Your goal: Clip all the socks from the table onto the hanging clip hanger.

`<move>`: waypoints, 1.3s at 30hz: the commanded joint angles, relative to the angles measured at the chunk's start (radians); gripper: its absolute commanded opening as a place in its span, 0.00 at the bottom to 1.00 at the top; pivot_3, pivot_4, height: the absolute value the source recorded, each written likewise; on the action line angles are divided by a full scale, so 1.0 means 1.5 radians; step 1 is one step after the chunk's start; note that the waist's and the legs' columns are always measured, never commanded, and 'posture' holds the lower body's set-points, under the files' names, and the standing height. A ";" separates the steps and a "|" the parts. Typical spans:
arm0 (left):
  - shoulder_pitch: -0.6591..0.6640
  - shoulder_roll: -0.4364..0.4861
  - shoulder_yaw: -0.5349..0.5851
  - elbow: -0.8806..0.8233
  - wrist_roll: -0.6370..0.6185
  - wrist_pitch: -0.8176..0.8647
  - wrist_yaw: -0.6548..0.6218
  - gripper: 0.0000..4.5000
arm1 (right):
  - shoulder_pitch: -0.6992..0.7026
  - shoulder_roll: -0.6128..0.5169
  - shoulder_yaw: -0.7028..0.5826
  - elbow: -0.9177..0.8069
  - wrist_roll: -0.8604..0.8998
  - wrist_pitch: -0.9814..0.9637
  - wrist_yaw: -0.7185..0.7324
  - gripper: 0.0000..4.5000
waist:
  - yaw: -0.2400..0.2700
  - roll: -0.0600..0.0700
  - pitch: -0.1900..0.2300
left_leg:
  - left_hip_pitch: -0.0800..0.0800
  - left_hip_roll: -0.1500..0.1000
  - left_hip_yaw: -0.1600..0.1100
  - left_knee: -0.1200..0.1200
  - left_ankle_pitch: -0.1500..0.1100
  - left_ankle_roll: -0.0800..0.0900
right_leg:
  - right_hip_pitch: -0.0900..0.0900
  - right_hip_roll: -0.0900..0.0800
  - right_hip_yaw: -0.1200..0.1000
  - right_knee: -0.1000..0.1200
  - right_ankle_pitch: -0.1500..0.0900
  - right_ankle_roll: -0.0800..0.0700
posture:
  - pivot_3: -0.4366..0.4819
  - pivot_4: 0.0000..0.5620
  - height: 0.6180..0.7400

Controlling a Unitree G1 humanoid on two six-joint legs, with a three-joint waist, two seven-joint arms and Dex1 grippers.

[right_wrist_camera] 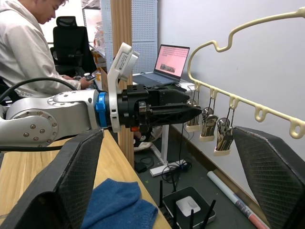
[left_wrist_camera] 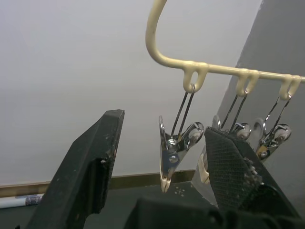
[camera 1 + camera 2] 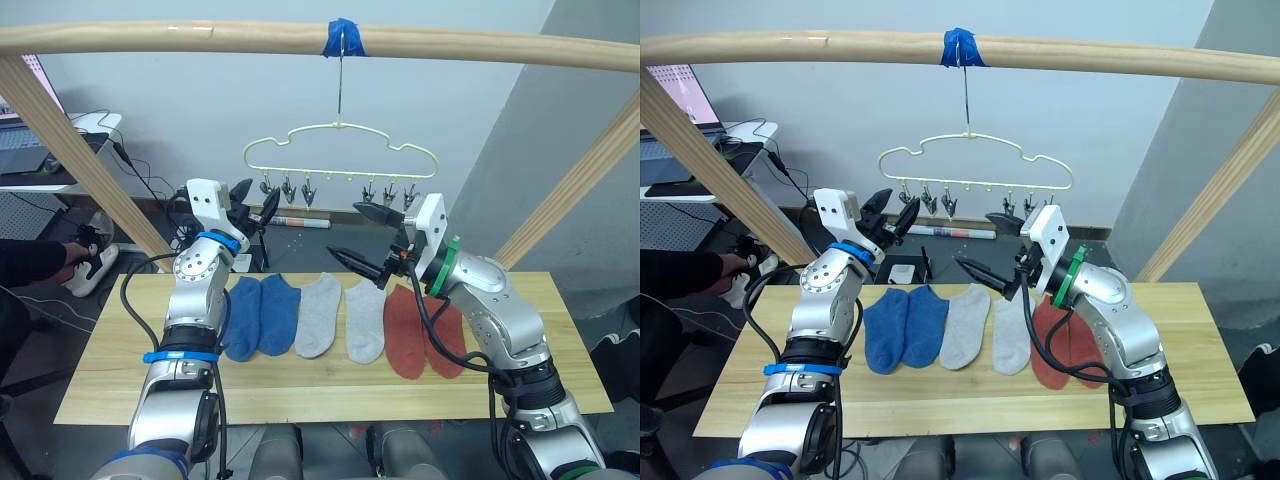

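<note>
Six socks lie in a row on the table [image 3: 300,395]: two blue [image 3: 260,315], two light grey [image 3: 320,315] and two rust red [image 3: 405,330]. The pale-yellow clip hanger [image 3: 345,171] hangs by its hook from the wooden bar, with its metal clips empty. My left gripper [image 3: 263,187] is raised and open, at the hanger's left end. In the left wrist view the end clip [image 2: 174,148] hangs between its fingers [image 2: 90,167], untouched. My right gripper [image 3: 344,230] is open and empty, below the right-hand clips and above the grey and red socks.
The thick wooden bar [image 3: 200,38] crosses overhead, carried by slanted posts on the left [image 3: 80,150] and right [image 3: 570,190]. Blue tape [image 3: 343,38] holds the hook. A person [image 1: 28,43] sits at the left by a laptop [image 1: 167,64]. A router [image 1: 188,207] sits on the floor behind the table.
</note>
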 commanded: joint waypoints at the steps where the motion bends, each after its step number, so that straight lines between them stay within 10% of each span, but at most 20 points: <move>1: -0.020 0.002 0.008 -0.006 -0.002 -0.021 -0.004 0.59 | -0.013 0.003 -0.015 -0.035 0.016 0.006 -0.006 1.00 | 0.000 0.000 0.000 | 0.000 0.000 0.000 0.000 0.000 0.000 | 0.000 0.000 0.000 0.000 0.000 0.000 | 0.45 0.34 1.00; 12: -0.029 0.003 0.009 -0.010 -0.001 -0.036 -0.012 0.01 | 0.001 0.003 -0.019 -0.049 0.023 0.025 -0.013 1.00 | 0.000 0.000 0.003 | 0.000 0.000 0.000 0.000 0.000 0.000 | 0.000 0.000 0.000 0.000 0.000 0.000 | 0.45 0.35 1.00; 27: 0.051 0.047 0.009 -0.159 -0.035 0.109 -0.039 0.00 | 0.143 -0.126 -0.091 0.142 -0.130 0.058 -0.128 1.00 | 0.012 -0.001 0.010 | -0.001 0.000 0.000 0.000 0.000 0.000 | 0.000 0.000 0.000 -0.001 0.000 0.000 | 0.48 0.37 1.00; 39: 0.049 0.081 0.015 -0.263 -0.108 0.319 -0.065 0.00 | 0.073 -0.133 -0.086 0.427 -0.184 0.039 -0.127 1.00 | 0.003 0.000 0.017 | 0.000 0.000 0.001 0.000 0.000 0.000 | 0.000 0.000 0.001 -0.001 0.000 0.000 | 0.49 0.37 1.00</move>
